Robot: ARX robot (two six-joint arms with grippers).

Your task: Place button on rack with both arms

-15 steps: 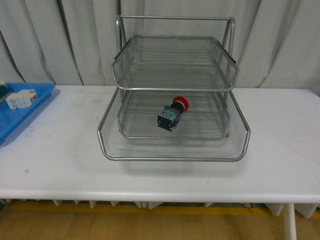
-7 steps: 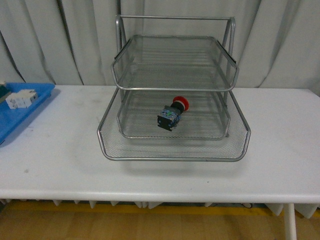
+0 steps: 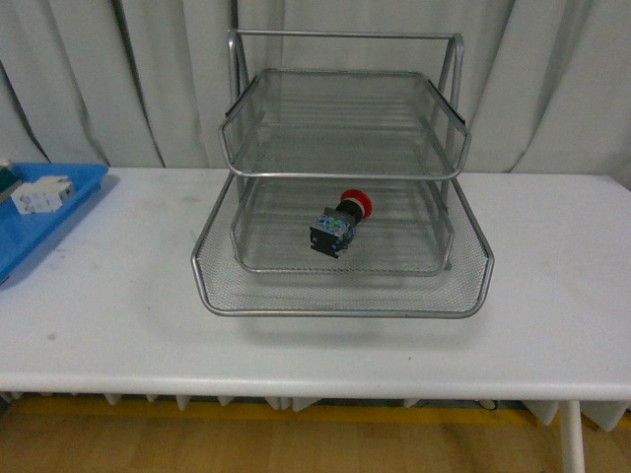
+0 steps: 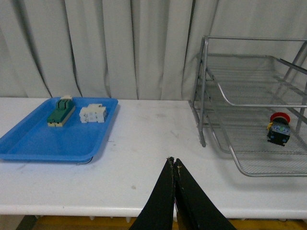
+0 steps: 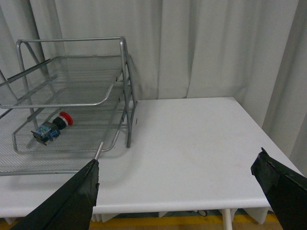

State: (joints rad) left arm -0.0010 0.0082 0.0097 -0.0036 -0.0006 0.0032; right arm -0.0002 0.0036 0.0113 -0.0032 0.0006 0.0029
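Front view: the button [image 3: 341, 224] lies on its side in the lower tier of the rack [image 3: 343, 311], at the centre of the frame. The table [image 3: 552, 296] is bare on the right, with the blue tray at the left edge.

Left wrist view: the left gripper [image 4: 173, 163] has its fingers pressed together and holds nothing.

Right wrist view: the right gripper [image 5: 177, 160] has its fingers wide apart over open table.

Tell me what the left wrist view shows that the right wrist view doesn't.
Only the left wrist view shows the blue tray holding a green block and a white block, and the shut left gripper. Only the right wrist view shows the open right gripper. Both show the rack with the button lying on its side under the top tier, the table and the curtain.
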